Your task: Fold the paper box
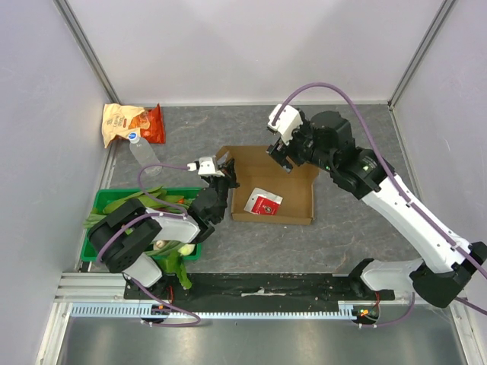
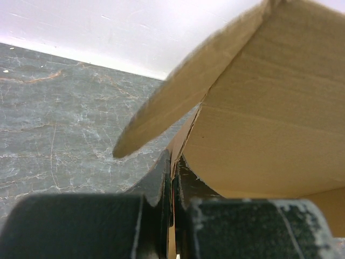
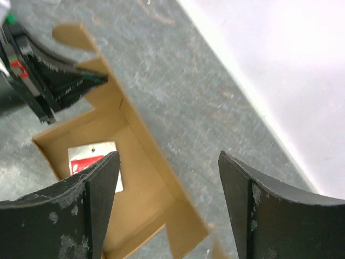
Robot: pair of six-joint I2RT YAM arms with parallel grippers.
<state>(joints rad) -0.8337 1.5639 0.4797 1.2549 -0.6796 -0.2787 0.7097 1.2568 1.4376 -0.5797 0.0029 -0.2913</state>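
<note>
The paper box [image 1: 293, 190] is a plain brown cardboard tray lying on the grey table, with its near and left walls raised. My left gripper [image 1: 226, 169] is shut on the box's left wall. In the left wrist view its fingers [image 2: 161, 178] pinch the cardboard edge, and a flap [image 2: 178, 102] slants overhead. My right gripper [image 1: 280, 161] hovers open over the box's far edge. In the right wrist view the box's far wall [image 3: 145, 135] runs between the spread fingers [image 3: 99, 186] without touching them. A white and red card [image 1: 265, 203] lies inside the box.
A green crate [image 1: 103, 204] of vegetables stands at the left, under the left arm. An orange-and-tan snack bag [image 1: 129, 123] and a clear bottle [image 1: 144, 153] lie at the back left. White walls close in the table on three sides.
</note>
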